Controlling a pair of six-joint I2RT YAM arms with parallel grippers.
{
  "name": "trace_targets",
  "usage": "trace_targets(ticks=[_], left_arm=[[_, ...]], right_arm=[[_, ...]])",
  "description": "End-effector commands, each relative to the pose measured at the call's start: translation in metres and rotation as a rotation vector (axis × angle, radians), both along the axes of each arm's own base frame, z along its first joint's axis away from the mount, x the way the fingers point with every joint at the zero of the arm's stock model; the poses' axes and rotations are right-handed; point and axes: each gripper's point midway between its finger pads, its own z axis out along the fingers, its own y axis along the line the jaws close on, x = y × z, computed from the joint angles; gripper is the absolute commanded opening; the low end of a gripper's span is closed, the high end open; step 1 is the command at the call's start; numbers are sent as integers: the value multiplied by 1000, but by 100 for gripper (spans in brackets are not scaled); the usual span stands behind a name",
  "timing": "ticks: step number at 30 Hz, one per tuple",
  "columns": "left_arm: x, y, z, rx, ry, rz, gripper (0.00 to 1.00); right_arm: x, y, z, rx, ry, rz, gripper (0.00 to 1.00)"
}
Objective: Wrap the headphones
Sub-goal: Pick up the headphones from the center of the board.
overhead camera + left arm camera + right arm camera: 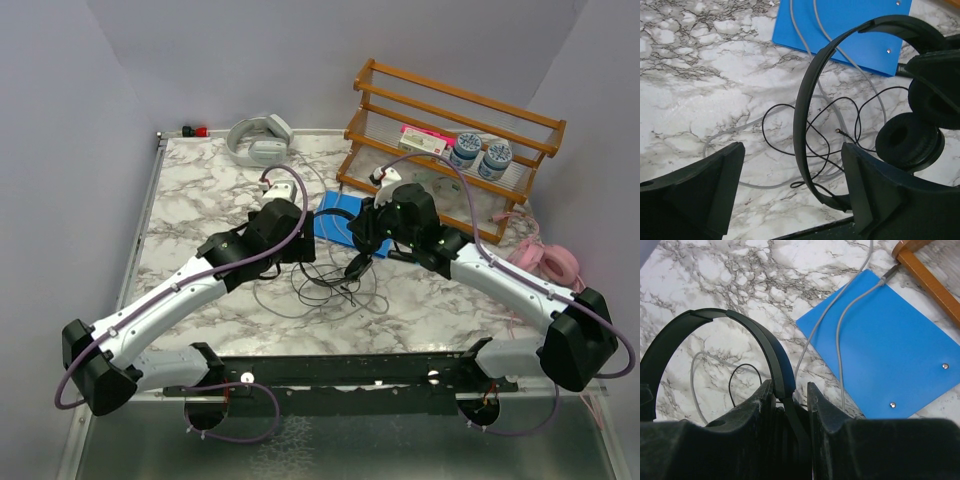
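The small black headphones (805, 100) hang well above the marble, and my right gripper (789, 387) is shut on their headband (670, 335) near one end. One ear cup (907, 142) hangs beside it. Their thin black cable (815, 125) lies in loose loops on the table below. My left gripper (792, 185) stands wide open around the lower part of the headband, which runs close to the right finger (875, 190). From above, both grippers (308, 248) (362, 248) meet mid-table. The grey-white headphones (255, 140) lie at the back and the pink headphones (545, 262) at the right edge.
A blue pad (335, 215) lies flat behind the grippers, with the grey cable (850, 315) running over it and curling onto the marble (725, 132). A wooden rack (450, 140) holding small jars and a box stands at the back right.
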Motion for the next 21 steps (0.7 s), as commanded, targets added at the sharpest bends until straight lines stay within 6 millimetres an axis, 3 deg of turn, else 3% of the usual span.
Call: trace_targets(ticks=[1,9,11,12,13,14,17,21], left_arm=[[18,-5,0,-17,-31,80,80],[32,-15,-20,52,11,93,59],[34,-16,-23,63,15,93,42],[35,-16,-23,71,12,92,30],[37,-15,-21,81,3,91,9],[38,-12,-20,98,-4,101,0],[44,3,-10,164,-37,143,0],[54,20,1,168,-47,184,0]], right_arm=[[8,5,16,47,-42,-18,8],[7,5,20,62,-59,-17,9],[6,6,21,64,-63,-9,10],[6,6,21,65,-64,-7,13],[6,6,22,70,-65,-7,16],[5,7,24,90,-54,-13,22],[-1,7,35,132,-56,-10,63],[-13,5,54,176,-124,34,91]])
